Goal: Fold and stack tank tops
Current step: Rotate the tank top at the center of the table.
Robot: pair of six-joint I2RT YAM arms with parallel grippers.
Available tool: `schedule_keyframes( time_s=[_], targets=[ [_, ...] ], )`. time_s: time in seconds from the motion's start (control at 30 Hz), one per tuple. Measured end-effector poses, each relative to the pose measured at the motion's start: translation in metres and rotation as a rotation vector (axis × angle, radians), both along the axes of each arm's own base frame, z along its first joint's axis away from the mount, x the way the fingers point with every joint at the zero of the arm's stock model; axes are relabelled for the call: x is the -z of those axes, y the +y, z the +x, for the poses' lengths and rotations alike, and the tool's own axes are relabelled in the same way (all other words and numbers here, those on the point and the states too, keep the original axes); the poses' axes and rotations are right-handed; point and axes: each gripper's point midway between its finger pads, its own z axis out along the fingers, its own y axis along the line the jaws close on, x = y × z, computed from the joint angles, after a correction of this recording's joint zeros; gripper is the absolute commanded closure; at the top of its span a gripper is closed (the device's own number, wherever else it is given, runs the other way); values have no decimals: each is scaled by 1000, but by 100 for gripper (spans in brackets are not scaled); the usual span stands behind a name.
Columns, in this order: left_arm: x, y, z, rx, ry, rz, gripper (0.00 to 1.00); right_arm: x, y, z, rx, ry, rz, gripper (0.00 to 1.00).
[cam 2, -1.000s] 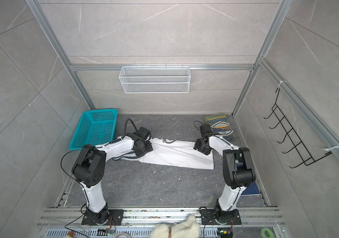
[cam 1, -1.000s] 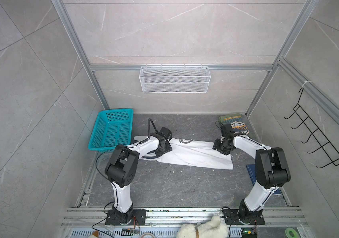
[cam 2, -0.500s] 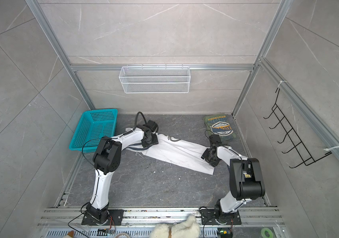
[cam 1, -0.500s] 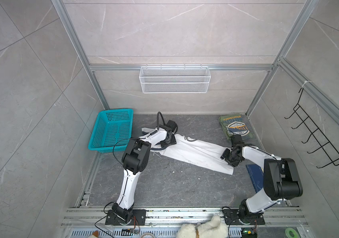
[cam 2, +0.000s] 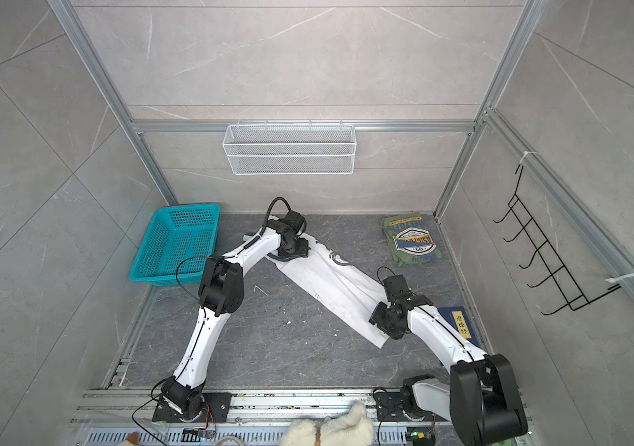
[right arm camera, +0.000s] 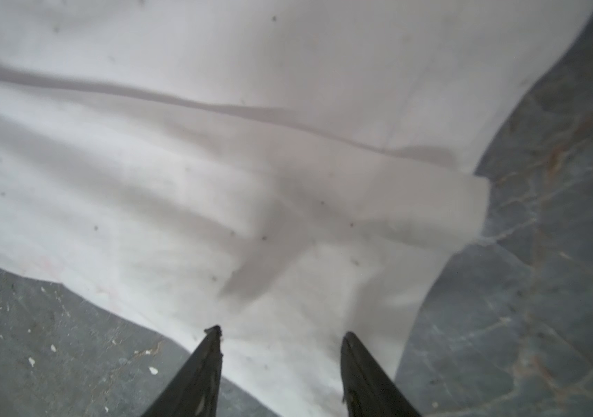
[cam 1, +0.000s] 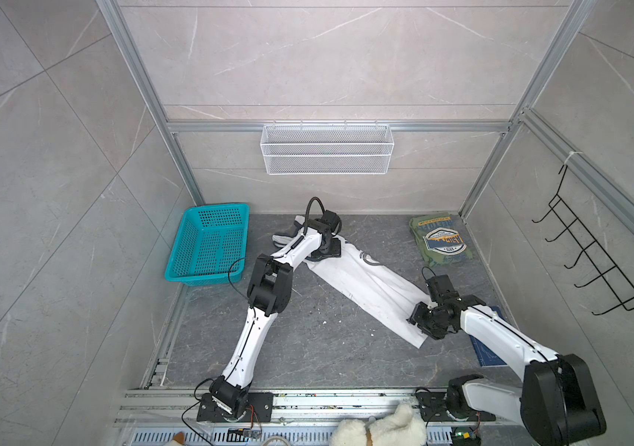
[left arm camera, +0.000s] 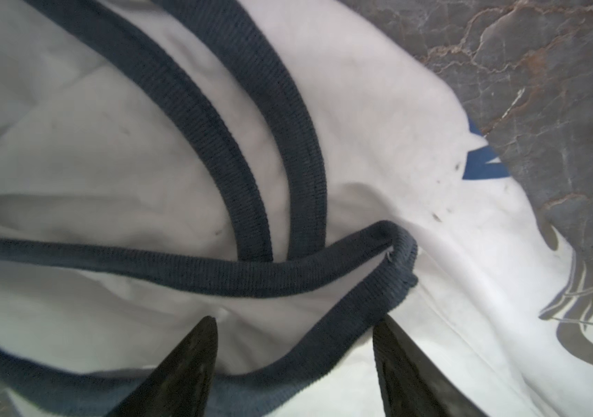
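Top views: the white tank top (cam 1: 365,284) lies folded into a long narrow strip. It slants across the dark stone floor (cam 1: 307,347) from the back middle toward the front right.
Olive tank top (cam 1: 440,243): folded into a small packet with the badge print up, in the back right corner, well apart from the white one.
Left gripper (cam 1: 327,251): down on the strap end of the strip, at the back.
Left wrist view: its fingers (left arm camera: 194,364) stand spread, and the navy trim (left arm camera: 244,274) crosses the gap between them. Nothing is pinched.
Right gripper (cam 1: 421,318): down at the hem end of the strip, front right.
Right wrist view: its fingers (right arm camera: 201,368) stand apart, with white cloth under and between the tips. No pinch shows.
Teal basket (cam 1: 176,251): back left by the wall, apart from both tops.
Blue board (cam 2: 458,324): flat on the floor at the right, partly hidden by the right arm.
Plush toy (cam 1: 381,428): at the front edge, beyond the rail.
Wire shelf (cam 1: 327,148): hung on the back wall.
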Motion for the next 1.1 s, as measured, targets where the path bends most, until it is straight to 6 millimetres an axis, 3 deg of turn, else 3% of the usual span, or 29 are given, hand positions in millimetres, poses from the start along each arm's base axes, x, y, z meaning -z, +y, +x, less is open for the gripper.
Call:
schedule_keyframes(
  time_s=[0.07, 0.23, 0.33, 0.43, 0.53, 0.63, 0.8, 0.9, 1.1],
  targets=[
    [-9, 5, -6, -19, 5, 1, 28, -15, -2, 10, -15, -36, -26, 44],
    [-43, 7, -20, -76, -12, -43, 28, -38, 0, 63, -70, -94, -82, 44],
    [-51, -4, -21, -95, -25, -91, 29, -26, 3, 90, -94, -71, -107, 44],
    [-42, -18, -25, -96, -4, -119, 29, -1, 5, 98, -107, -14, -121, 44],
    [-15, -31, -29, -90, 39, -123, 29, 19, 4, 93, -114, 49, -131, 44],
    [15, -36, -35, -86, 88, -105, 29, 26, 2, 87, -115, 69, -137, 44],
    [15, -39, -35, -78, 73, -108, 29, 34, 5, 73, -137, 61, -141, 44],
    [16, -32, -38, -64, 58, -110, 29, 34, 17, 57, -166, 39, -127, 44],
    [16, 4, -49, -27, 61, -84, 29, 32, 70, 8, -284, 27, -70, 44]
  ],
)
